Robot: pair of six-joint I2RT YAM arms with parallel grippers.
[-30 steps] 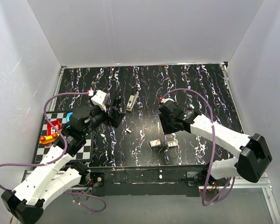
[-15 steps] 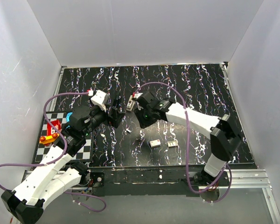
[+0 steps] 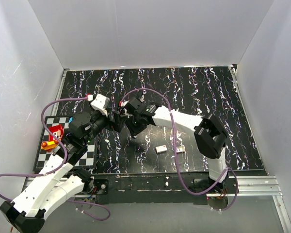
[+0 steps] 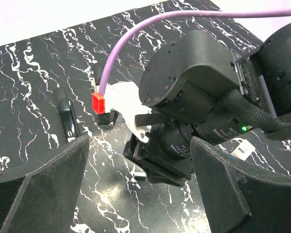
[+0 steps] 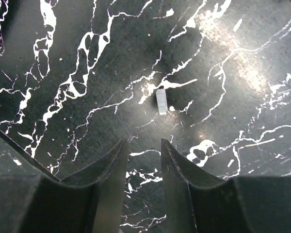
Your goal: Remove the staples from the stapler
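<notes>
In the left wrist view the stapler (image 4: 68, 120) lies flat on the black marbled table, mostly hidden behind the right gripper. In the top view my right arm covers it. A short pale strip of staples (image 5: 160, 101) lies loose on the table just ahead of my right gripper (image 5: 142, 143). Its jaws stand a narrow gap apart, with only table between them. My left gripper (image 4: 136, 194) is wide open and empty, and the right gripper (image 4: 160, 162) hangs low right in front of it. From above, both grippers meet left of centre, left gripper (image 3: 117, 120) beside right gripper (image 3: 130, 129).
Two small pale blocks (image 3: 160, 149) (image 3: 180, 149) lie near the table's front edge. A checkered mat (image 3: 89, 156) with red and orange pieces (image 3: 52, 136) sits at the left edge. The right arm's purple cable (image 4: 136, 29) arcs over the left gripper's view.
My right arm has swung far left across the table, from beside the pale blocks to just in front of the left gripper. The left arm has hardly moved.
</notes>
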